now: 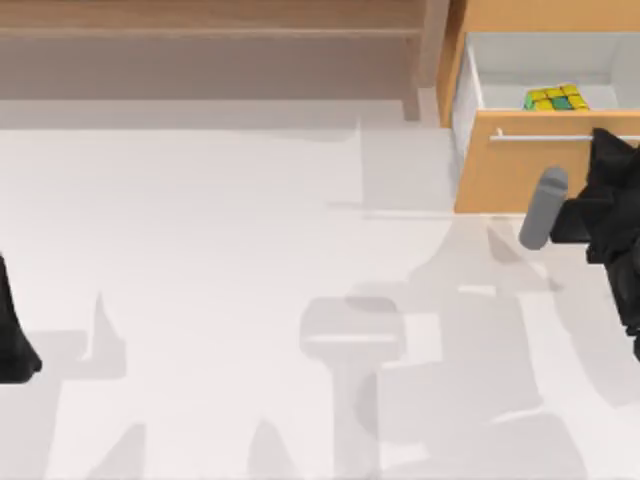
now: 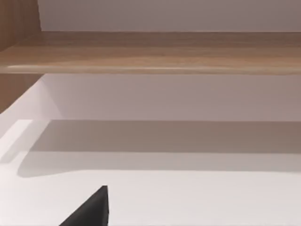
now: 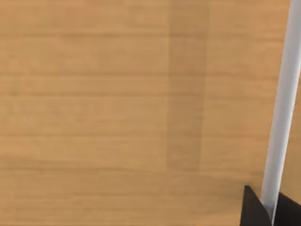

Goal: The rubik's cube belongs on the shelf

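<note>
Rubik's cube [image 1: 556,98] lying in the open drawer [image 1: 545,165]; right gripper [image 3: 271,213] clamped on its silver handle [image 3: 282,113], beside the shelf [image 1: 210,30]; left arm [image 1: 15,335] parked at bench [image 1: 200,300] left edge, finger state indeterminate.

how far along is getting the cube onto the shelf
Done: the drawer is pulled open, exposing the rubik's cube inside. In hand: the right gripper is at the silver handle. Left: grasp the cube and place it on the shelf. The left arm sits parked.

Right pincer [image 1: 610,150] clamped shut; left arm [image 1: 15,330] parked at left edge.
</note>
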Controlling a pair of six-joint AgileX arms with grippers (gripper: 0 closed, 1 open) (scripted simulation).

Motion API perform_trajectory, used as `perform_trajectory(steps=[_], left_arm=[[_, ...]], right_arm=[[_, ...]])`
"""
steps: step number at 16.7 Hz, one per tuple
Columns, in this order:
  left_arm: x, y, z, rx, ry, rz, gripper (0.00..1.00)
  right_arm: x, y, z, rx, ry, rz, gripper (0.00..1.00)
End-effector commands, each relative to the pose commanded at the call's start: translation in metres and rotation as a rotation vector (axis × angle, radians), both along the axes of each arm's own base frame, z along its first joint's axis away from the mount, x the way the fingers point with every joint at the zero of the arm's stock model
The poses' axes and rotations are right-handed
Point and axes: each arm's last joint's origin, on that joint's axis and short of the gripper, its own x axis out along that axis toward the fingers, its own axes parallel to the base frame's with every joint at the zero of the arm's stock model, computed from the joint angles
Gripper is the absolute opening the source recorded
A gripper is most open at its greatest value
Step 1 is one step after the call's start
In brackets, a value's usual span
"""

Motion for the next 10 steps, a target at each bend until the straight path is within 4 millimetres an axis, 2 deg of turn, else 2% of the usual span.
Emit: perform_trajectory(steps=[3,7,10], left_arm=[[0.000,0.000,0.000,0.000,0.000,0.000,1.00],[0.000,0.000,0.000,0.000,0.000,0.000,1.00],[0.000,0.000,0.000,0.000,0.000,0.000,1.00]], right_arm=[[-0.010,0.001,0.000,0.001,-0.006,0.000,0.00],[-0.051,0.001,-0.002,-0.003,0.010,0.000,0.00],[-0.063,0.001,0.000,0.000,0.000,0.000,0.00]])
